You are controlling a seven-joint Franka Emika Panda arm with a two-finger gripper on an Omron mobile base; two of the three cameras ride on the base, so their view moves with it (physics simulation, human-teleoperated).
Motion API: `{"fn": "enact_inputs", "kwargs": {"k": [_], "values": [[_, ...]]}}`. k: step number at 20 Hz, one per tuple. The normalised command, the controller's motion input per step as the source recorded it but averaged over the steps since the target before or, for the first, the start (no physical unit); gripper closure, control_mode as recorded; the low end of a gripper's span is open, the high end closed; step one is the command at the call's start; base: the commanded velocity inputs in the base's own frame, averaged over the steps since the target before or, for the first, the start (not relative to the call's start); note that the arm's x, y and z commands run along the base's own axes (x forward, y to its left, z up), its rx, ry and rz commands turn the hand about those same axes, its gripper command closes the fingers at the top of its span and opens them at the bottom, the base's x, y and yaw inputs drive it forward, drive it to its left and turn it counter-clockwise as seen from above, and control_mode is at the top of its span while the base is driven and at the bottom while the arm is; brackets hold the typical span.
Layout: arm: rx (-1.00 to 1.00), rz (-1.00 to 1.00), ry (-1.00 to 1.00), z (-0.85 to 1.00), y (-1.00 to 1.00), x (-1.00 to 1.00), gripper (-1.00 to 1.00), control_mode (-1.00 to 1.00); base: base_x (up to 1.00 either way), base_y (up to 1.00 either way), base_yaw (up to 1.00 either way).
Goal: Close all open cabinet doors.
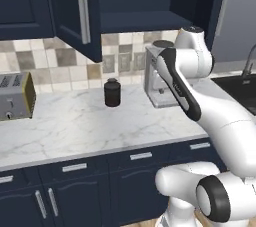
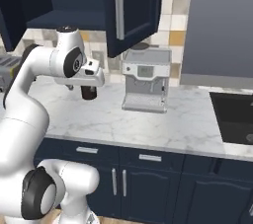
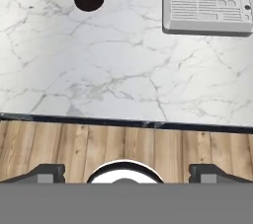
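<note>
Marble counter (image 1: 75,126) below; open cabinet doors (image 1: 77,11) above wide-open claw (image 3: 126,171)

I see two navy wall-cabinet doors standing open above the marble counter. The left door (image 1: 77,11) swings out toward me in the left base view, its recessed panel facing left and its long silver bar handle (image 1: 82,6) running vertically near the free edge; its lower corner hangs in front of the tiled backsplash. The right door (image 2: 132,8) shows best in the right base view, also swung outward, with its own vertical silver handle (image 2: 119,5) and its bottom edge just above the coffee machine. Between the two doors I can see the dark cabinet interior and its bottom shelf.
</note>
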Motion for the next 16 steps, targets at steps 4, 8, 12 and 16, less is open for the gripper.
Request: {"fn": "enact_inputs", "kwargs": {"k": [4,8,12,16], "values": [[0.0,0.0,0.0,0.0,0.0,0.0,-1.0,1.0,0.51,0.33,-0.02],[0.0,0.0,0.0,0.0,0.0,0.0,-1.0,1.0,0.24,0.31,0.0],[0.0,0.0,0.0,0.0,0.0,0.0,-1.0,1.0,0.13,0.4,0.0],[0.0,0.0,0.0,0.0,0.0,0.0,-1.0,1.0,0.21,0.35,0.0]]}}
